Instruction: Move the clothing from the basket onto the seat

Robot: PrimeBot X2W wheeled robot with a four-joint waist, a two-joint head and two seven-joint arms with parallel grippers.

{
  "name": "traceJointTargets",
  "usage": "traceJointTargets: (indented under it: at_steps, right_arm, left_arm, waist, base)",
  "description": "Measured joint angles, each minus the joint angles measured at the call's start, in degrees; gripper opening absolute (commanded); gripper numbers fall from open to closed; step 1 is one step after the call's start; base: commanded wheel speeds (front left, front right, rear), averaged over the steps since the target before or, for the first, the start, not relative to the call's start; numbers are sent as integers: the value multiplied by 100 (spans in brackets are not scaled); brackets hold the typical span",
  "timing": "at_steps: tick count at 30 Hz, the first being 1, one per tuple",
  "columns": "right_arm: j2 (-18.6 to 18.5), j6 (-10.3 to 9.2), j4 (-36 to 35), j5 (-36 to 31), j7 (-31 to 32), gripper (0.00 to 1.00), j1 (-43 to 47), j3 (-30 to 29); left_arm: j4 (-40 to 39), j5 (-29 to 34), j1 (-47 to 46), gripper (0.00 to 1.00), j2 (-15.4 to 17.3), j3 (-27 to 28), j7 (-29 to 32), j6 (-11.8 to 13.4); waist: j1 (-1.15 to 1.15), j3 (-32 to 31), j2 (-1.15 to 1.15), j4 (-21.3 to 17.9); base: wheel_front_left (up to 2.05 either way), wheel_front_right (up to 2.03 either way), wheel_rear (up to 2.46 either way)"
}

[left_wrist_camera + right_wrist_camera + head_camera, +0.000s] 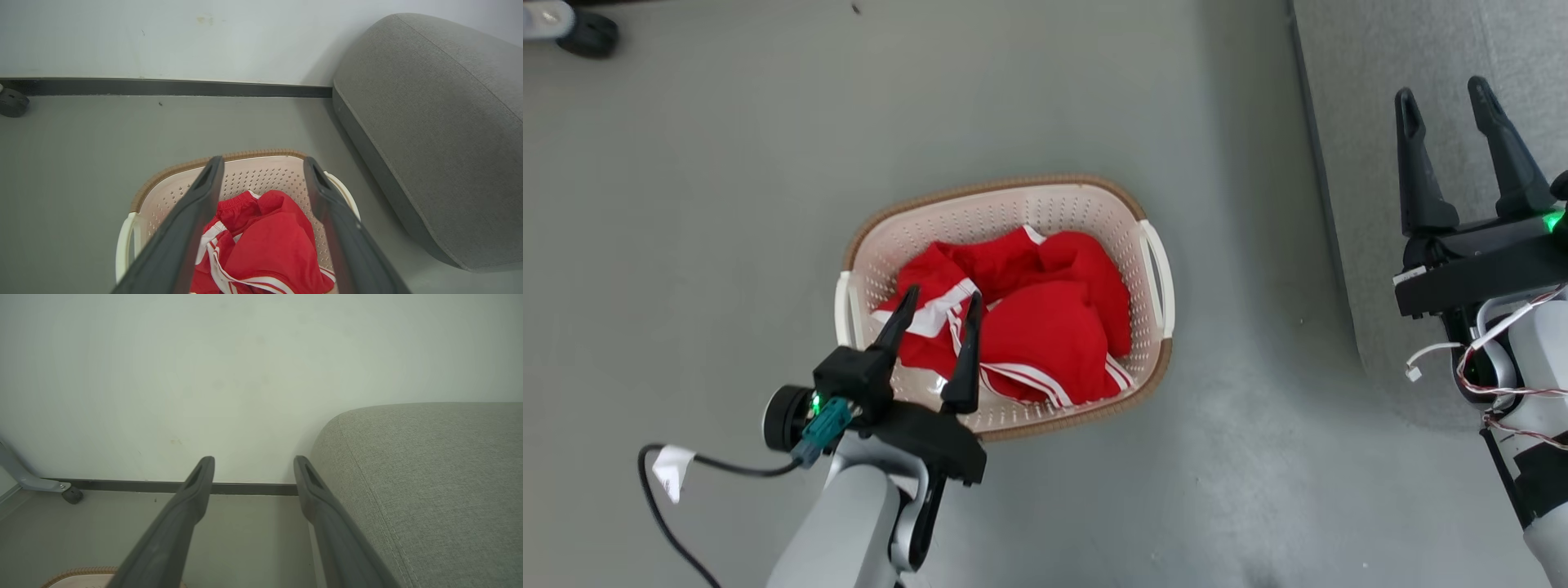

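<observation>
Seat [1364,114]: a grey upholstered mass along the robot's right, with nothing red on it.

Basket [1013,214]: stands on the floor [711,212], near the seat but apart from it.

Clothing [1045,327]: all of it is in the basket, a crumpled red heap with white stripes covering most of the bottom.

Step, by my reading: approach for a pick. Nothing is across to the seat yet.

Left gripper [943,296]: fingers spread, holding nothing, poised over the basket's near-left part. In the left wrist view the red heap lies between and below the two fingers, with the striped fold toward the left one. I cannot tell whether the tips touch cloth.

Right gripper [1441,90]: fingers apart and empty, over the seat's edge and well apart from the basket.

Next move calls for lowering the left gripper into the heap and closing on a thick fold. The cloth then has to be lifted clear of the rim and carried right to the seat. A thin pinch would likely slip.
</observation>
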Motion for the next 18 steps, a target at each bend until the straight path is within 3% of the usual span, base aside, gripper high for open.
traceJointTargets:
  at_steps: [18]
  right_arm:
    - [25, 168, -590, -245, -22, 100, -424, -135]
  left_arm:
    - [1327, -142, -1463, 100, -7, -927, 126, 94]
  waist:
    - [0, 1083, 0, -252]
  base:
    - [0, 0, 0]
